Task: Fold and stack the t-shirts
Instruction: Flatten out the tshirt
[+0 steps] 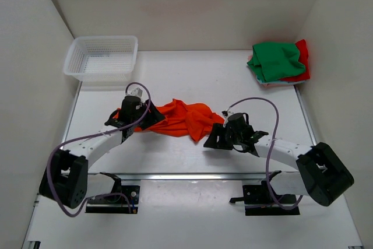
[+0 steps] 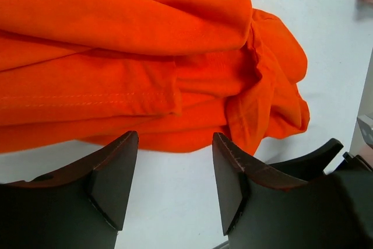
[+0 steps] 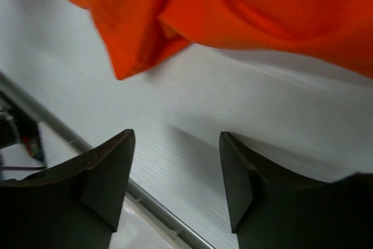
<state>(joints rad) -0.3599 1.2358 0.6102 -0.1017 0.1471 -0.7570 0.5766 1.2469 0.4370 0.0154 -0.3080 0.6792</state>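
Orange t-shirt (image 1: 180, 118) lies crumpled between left claw (image 2: 175, 144) and right claw (image 3: 176, 139), both spread wide, gripping nothing.

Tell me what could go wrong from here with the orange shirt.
1. The orange t-shirt lies bunched in overlapping folds. The open left gripper at its edge may pinch several layers at once, so the shirt would not spread flat.
2. The open right gripper sits over bare table, with the cloth's corner ahead of its fingers. Closing here would likely catch nothing.
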